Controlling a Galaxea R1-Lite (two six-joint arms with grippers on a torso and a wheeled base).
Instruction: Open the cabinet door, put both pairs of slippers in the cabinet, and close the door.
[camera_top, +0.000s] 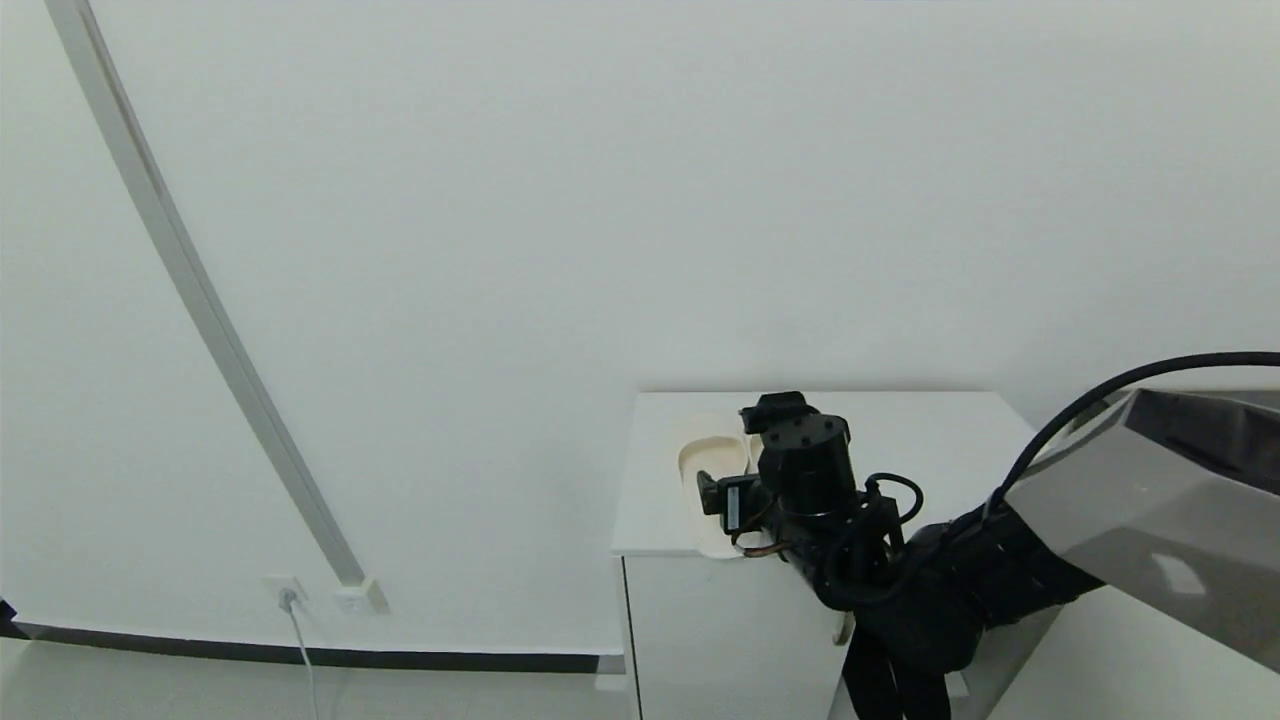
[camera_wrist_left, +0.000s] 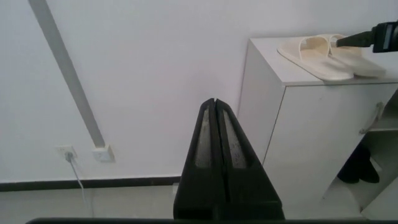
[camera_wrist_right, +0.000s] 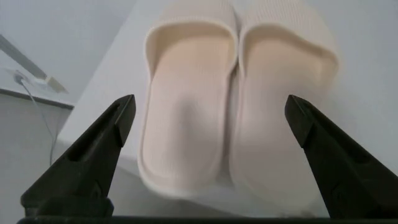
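Cream slippers (camera_top: 712, 462) on cabinet (camera_top: 930, 450) top, left side.
Head view: heels overhang near edge; bare wall (camera_top: 500, 250) left. Left wrist view: left gripper (camera_wrist_left: 214, 106) closed, empty, left of cabinet. Right wrist view: right gripper (camera_wrist_right: 210, 102) spread wide, straddling the slippers, gripping nothing.

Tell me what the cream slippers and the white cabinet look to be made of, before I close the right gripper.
The cream slippers look like soft moulded foam or rubber: thick one-piece soles and straps, matte, with faintly ribbed straps. The white cabinet seems to be laminated or painted board: flat panels, crisp edges, a smooth low-sheen surface. Neither can be confirmed by look alone.
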